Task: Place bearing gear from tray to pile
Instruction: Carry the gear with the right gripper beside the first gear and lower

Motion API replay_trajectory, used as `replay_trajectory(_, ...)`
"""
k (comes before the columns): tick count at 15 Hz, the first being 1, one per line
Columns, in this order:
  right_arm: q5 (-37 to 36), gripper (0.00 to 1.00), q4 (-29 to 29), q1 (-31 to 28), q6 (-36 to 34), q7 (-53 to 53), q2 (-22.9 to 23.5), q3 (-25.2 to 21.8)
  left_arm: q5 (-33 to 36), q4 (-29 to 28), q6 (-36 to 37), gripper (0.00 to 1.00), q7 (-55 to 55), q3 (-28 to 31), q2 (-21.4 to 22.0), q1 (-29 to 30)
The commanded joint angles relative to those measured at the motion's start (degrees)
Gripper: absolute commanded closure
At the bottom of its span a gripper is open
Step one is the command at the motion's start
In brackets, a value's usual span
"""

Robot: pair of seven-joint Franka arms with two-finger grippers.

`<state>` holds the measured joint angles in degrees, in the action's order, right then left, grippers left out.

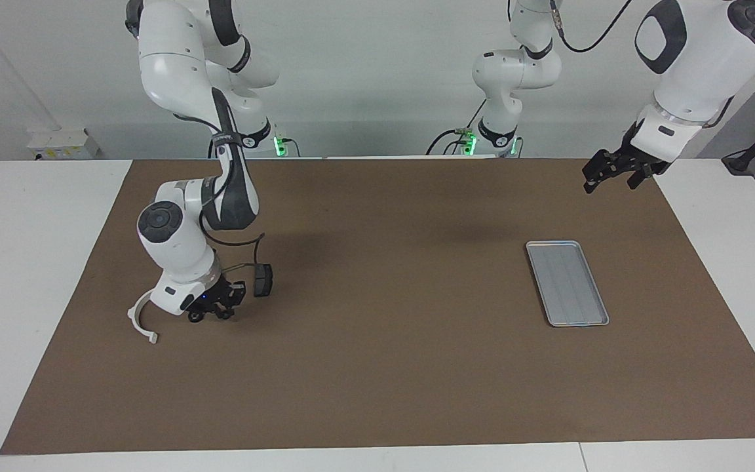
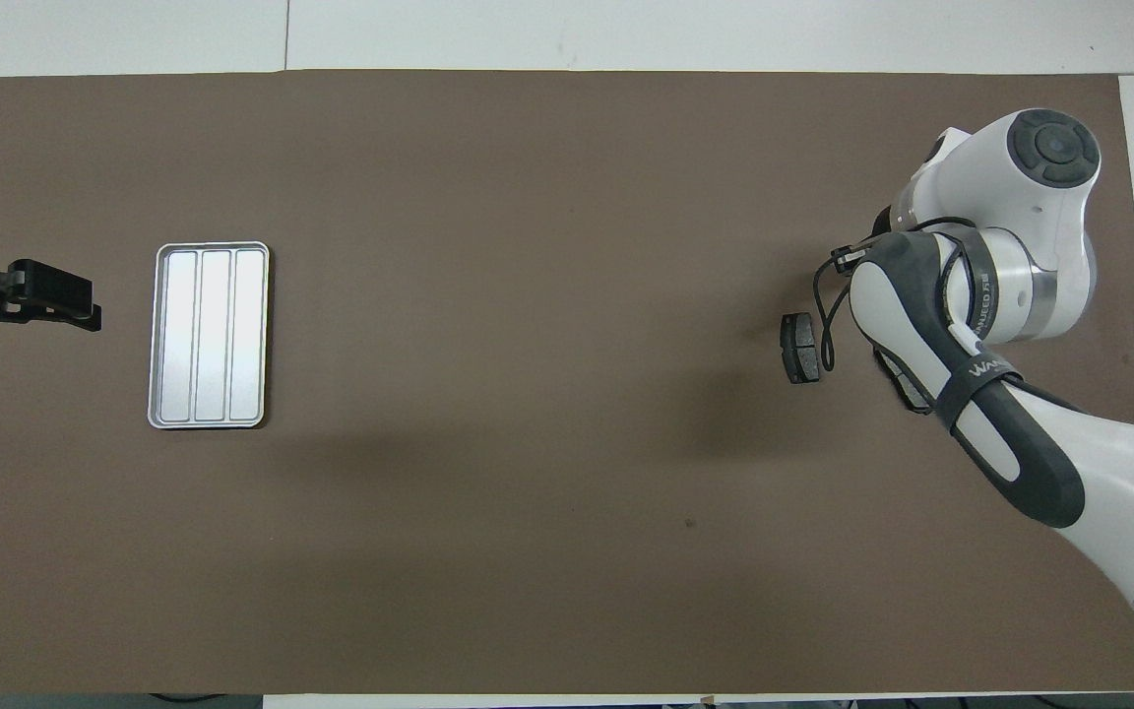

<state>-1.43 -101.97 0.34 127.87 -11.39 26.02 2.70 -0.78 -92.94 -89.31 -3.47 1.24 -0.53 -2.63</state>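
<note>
1. A robotics lab: two white robot arms (image 1: 194, 216) are mounted at one edge of a white worktop (image 1: 43, 262).
2. A brown mat (image 1: 390, 367) covers the worktop.
3. Plain pale wall (image 1: 377, 78); cables and green status lights at the arm bases.
</note>
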Motion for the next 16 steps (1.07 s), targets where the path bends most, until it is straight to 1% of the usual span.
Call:
replay_trajectory(1,0.3,1.0,-2.4,-0.8,1.8,-1.4,-0.8,0.6,0.8,-0.9,0.4,0.0,0.6,-0.3,0.8,0.1)
replay_trajectory(5,0.3,1.0,-3.1,-0.7,1.8,-1.1,-0.9,0.6,0.8,-1.0,0.4,0.0,0.6,-0.3,0.8,0.1)
replay_trajectory(6,0.4,0.93,-3.3,-0.7,1.8,-0.8,-0.9,0.7,0.8,-1.0,0.3,0.0,0.6,-0.3,0.8,0.1)
replay_trajectory(7,0.4,0.54,-3.2,-0.6,1.8,-0.7,-0.9,0.7,0.7,-1.1,0.3,0.0,0.6,-0.3,1.0,0.1)
replay_trajectory(8,0.4,0.22,-3.1,-0.7,1.5,-0.6,-1.0,0.6,0.7,-1.5,0.2,0.0,0.6,-0.3,1.0,0.1)
replay_trajectory(9,0.4,0.06,-3.0,-0.7,1.3,-0.6,-1.1,0.7,0.7,-1.5,0.2,0.0,0.4,-0.3,1.0,0.1)
replay_trajectory(10,0.4,0.03,-2.7,-0.7,0.6,-0.6,-1.6,0.7,0.7,-1.5,0.2,0.0,0.5,-0.3,1.1,0.1)
replay_trajectory(12,0.4,0.03,-2.4,-0.5,-0.9,0.0,-3.2,0.7,0.7,-1.5,0.1,0.0,0.5,-0.3,1.1,0.1)
replay_trajectory(16,0.4,0.03,-0.2,0.1,-5.9,4.7,-7.2,0.7,0.7,-1.5,0.3,0.0,0.6,-0.3,1.1,0.1)
